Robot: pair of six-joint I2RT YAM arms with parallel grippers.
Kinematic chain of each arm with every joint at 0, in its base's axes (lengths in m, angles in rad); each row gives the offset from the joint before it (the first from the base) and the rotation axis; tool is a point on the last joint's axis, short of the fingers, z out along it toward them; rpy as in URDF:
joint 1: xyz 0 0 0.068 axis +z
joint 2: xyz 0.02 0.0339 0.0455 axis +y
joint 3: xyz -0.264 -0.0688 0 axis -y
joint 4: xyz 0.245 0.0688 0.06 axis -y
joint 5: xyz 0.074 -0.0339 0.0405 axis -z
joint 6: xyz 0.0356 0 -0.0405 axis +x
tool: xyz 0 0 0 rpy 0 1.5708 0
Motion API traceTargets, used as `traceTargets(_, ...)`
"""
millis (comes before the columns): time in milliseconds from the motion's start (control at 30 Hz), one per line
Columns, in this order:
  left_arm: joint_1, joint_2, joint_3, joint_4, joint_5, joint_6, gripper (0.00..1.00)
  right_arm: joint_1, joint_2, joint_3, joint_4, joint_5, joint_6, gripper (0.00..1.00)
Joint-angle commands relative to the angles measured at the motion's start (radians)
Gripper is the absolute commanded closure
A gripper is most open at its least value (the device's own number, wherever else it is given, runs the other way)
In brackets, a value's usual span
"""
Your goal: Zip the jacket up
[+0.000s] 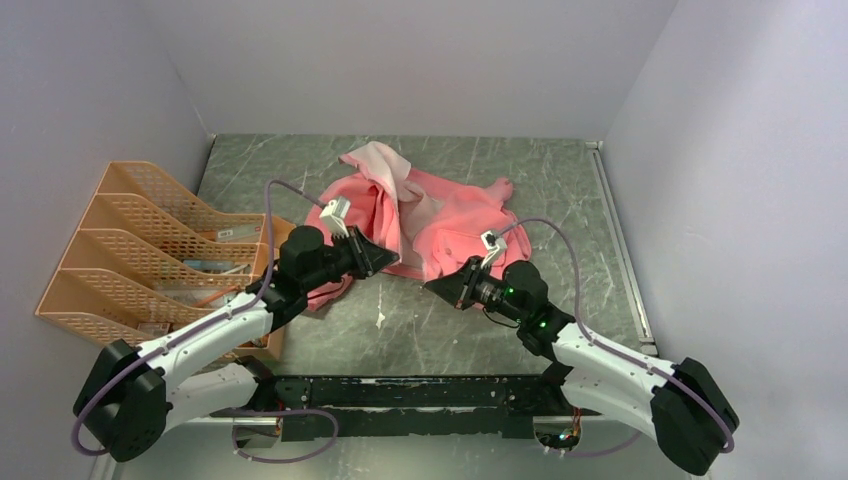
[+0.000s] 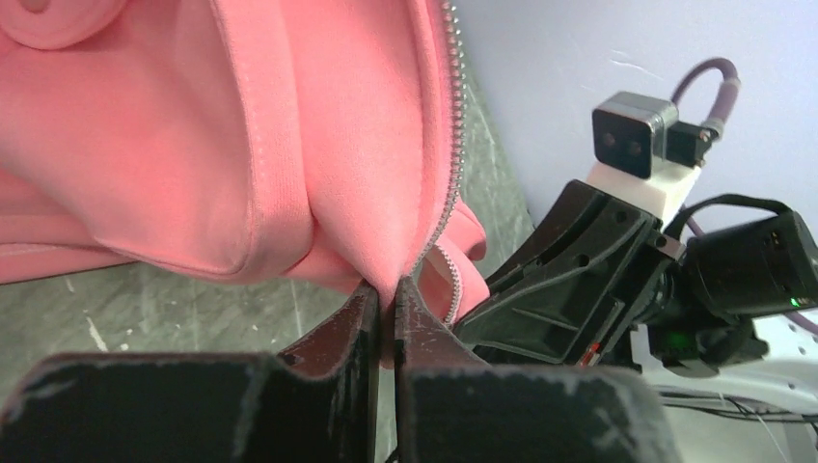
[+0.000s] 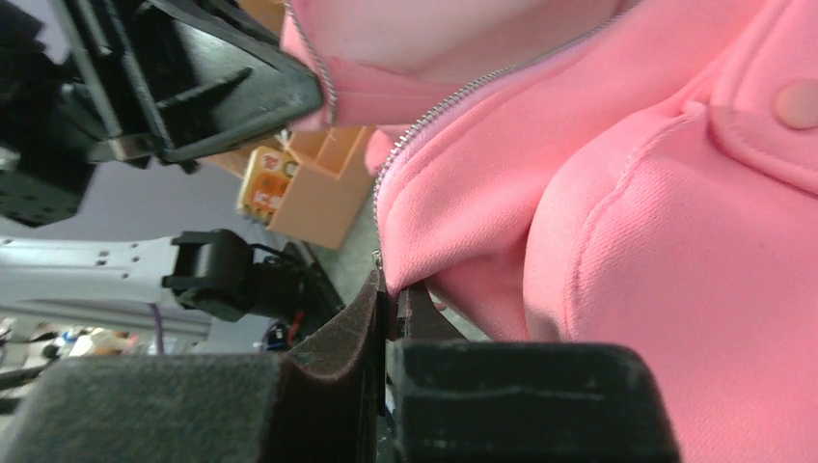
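The salmon-pink jacket (image 1: 440, 215) lies crumpled at the middle of the table, front open, its paler lining (image 1: 385, 165) turned up at the back. My left gripper (image 1: 383, 257) is shut on the bottom hem of one front panel (image 2: 386, 246), right beside its light zipper teeth (image 2: 453, 145). My right gripper (image 1: 440, 285) is shut on the bottom corner of the other front panel (image 3: 453, 222), next to its zipper teeth (image 3: 424, 121). The two grippers face each other a short way apart, each showing in the other's wrist view.
An orange perforated file rack (image 1: 140, 250) with papers stands at the left, close to my left arm. The grey walls enclose the green marbled table (image 1: 400, 320) at the back and on both sides. A metal rail (image 1: 620, 240) runs along the right edge.
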Motion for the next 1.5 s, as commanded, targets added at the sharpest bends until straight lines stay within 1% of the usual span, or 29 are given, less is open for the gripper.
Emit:
traceTargets(0,0.006,-0.027,-0.06,0.224,0.114,-0.054,0.92,-0.004,0.042,-0.022,0.254,-0.126,0.069,1.0)
traceTargets(67,0.006,-0.029,-0.076,0.26,0.137,-0.058,0.92,-0.004,0.055,-0.027,0.313,-0.136,0.087,1.0)
traceTargets(267,0.006,-0.049,-0.132,0.382,0.199,-0.079,0.92,-0.004,0.087,-0.024,0.406,-0.143,0.117,1.0)
traceTargets(333,0.006,-0.054,-0.145,0.422,0.221,-0.084,0.92,-0.004,0.105,-0.031,0.461,-0.151,0.134,1.0)
traceTargets(500,0.007,-0.058,-0.165,0.496,0.266,-0.096,0.92,-0.004,0.155,-0.049,0.605,-0.184,0.183,1.0)
traceTargets(800,0.006,-0.043,-0.194,0.588,0.305,-0.107,0.92,-0.005,0.237,-0.08,0.831,-0.243,0.266,1.0)
traceTargets(900,0.006,-0.034,-0.2,0.616,0.319,-0.114,0.92,-0.005,0.241,-0.081,0.848,-0.248,0.274,1.0)
traceTargets(1233,0.006,-0.01,-0.221,0.704,0.35,-0.143,0.92,-0.005,0.222,-0.079,0.816,-0.229,0.269,1.0)
traceTargets(1467,0.006,-0.033,-0.236,0.727,0.342,-0.15,0.92,-0.005,0.212,-0.088,0.792,-0.219,0.263,1.0)
